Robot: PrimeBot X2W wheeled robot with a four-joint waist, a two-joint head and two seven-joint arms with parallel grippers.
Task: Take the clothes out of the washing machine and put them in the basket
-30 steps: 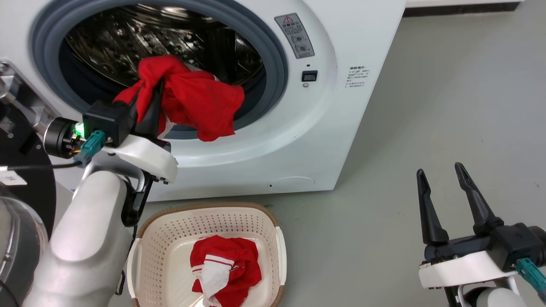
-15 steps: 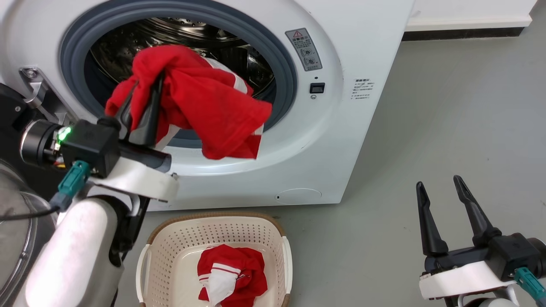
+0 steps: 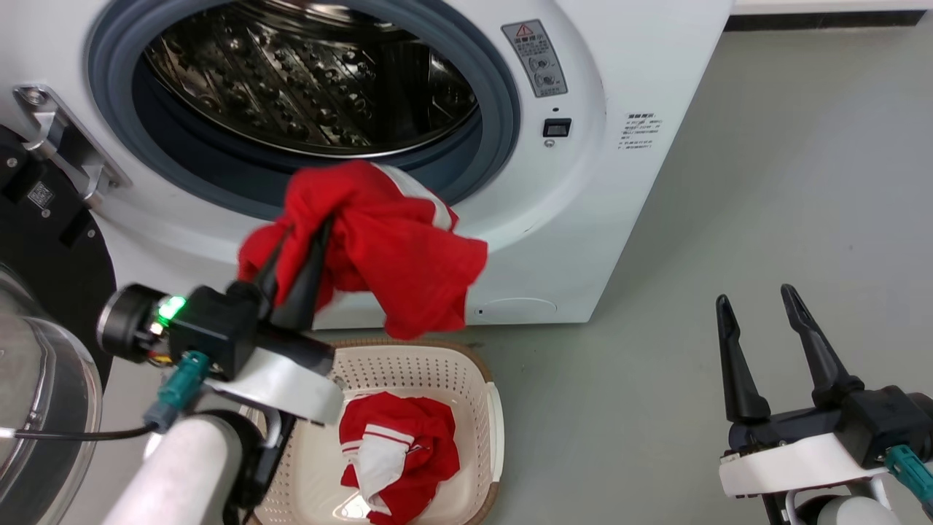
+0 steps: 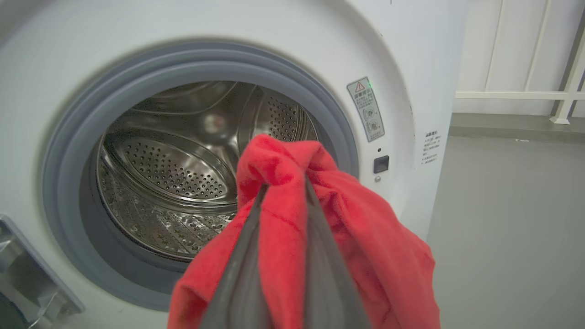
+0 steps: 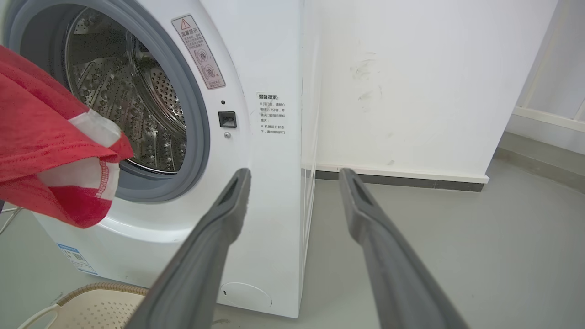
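Washing machine (image 3: 583,240) stands with its porthole uncovered. The basket (image 3: 426,373) sits on the floor (image 3: 743,182) just in front of it, with a crumpled garment (image 3: 401,448) lying inside. A hanging garment (image 3: 397,255) droops above the basket's far rim, pinched tight by the left gripper (image 3: 307,240). The right gripper (image 3: 754,295) is spread wide and holds nothing.

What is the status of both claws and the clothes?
Left claw shut on bright red soft garment, out of white front-loading washing machine. Right claw open, empty. Another red garment in cream perforated plastic basket. No obstruction seen.
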